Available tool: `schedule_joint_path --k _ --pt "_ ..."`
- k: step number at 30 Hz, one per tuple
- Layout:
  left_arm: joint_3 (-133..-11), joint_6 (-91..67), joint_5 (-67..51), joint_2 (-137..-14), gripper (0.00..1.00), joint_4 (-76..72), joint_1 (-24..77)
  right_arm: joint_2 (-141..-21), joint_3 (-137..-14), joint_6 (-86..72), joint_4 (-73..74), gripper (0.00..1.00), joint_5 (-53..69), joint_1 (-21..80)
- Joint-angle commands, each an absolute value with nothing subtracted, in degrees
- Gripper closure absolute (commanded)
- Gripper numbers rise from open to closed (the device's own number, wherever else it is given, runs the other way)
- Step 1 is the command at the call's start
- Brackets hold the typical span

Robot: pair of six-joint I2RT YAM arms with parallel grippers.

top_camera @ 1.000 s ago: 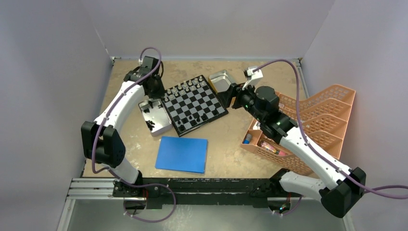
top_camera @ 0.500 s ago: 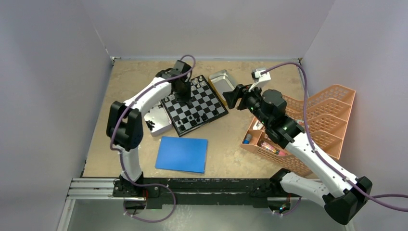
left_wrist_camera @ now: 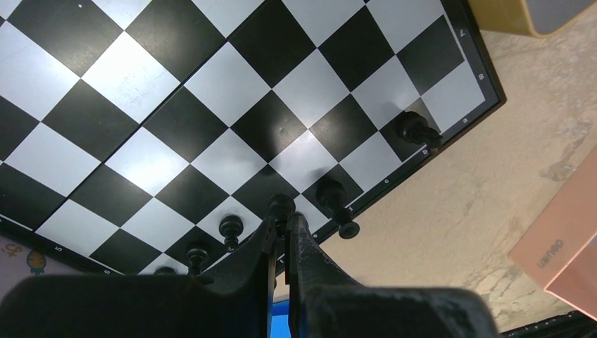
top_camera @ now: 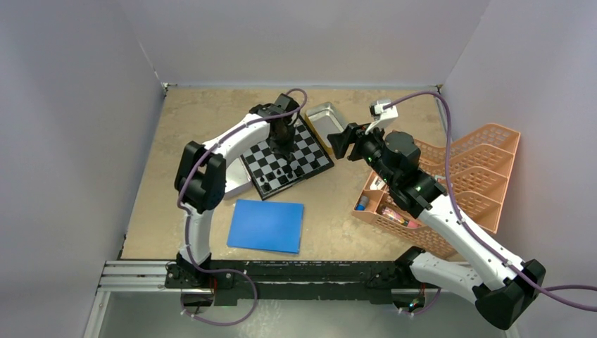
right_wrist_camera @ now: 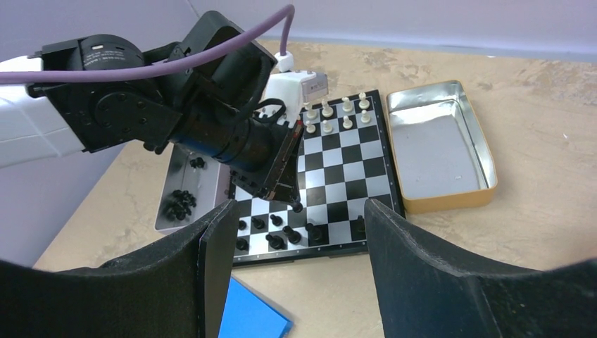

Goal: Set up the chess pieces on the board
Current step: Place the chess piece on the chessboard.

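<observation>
1. Top external view: I am watching the left gripper (top_camera: pixel 283 146) hanging over the board (top_camera: pixel 312 152), with its arm reaching in from the left.
2. Its fingers (left_wrist_camera: pixel 264 243) are clenching a black piece (left_wrist_camera: pixel 281 205), whose head is showing just past the tips. I cannot tell whether its base is touching the board.
3. Other black pieces (left_wrist_camera: pixel 230 226) are standing on the board's edge rows on either side of those tips. The closest is just to the right, and one more is sitting farther right, near the corner.
4. The white pieces (right_wrist_camera: pixel 345 113) are lining the opposite edge of the board, well beyond the left fingers.
5. The right gripper (top_camera: pixel 339 143) is hanging off the board's right edge. Its fingers (right_wrist_camera: pixel 211 267) are spread wide and gripping nothing, and the board is lying ahead of them.
6. A metal tray (right_wrist_camera: pixel 440 201) is sitting just beside the board, ahead and to the right of the right fingers. A second tray (right_wrist_camera: pixel 169 186) is sitting ahead and to their left, holding more loose black pieces.
7. A blue sheet (top_camera: pixel 266 225) is lying near the board, behind the left fingers.
8. An orange basket (top_camera: pixel 468 179) is sitting behind the right gripper, beside its arm.
</observation>
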State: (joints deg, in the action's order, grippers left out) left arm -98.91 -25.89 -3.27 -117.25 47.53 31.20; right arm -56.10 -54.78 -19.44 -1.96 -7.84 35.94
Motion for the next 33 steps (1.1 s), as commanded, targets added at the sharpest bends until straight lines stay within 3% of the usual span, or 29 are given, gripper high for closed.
schedule_joint_path --k 1,33 --pt "-103.0 -24.1 -2.3 -118.9 1.0 50.2 32.2 -54.7 -55.2 -19.2 -2.6 0.32 -8.8 35.8" --pt "-102.8 -23.1 3.7 -122.2 0.98 51.2 33.9 -54.9 -54.7 -19.2 -3.1 0.32 -8.7 35.8"
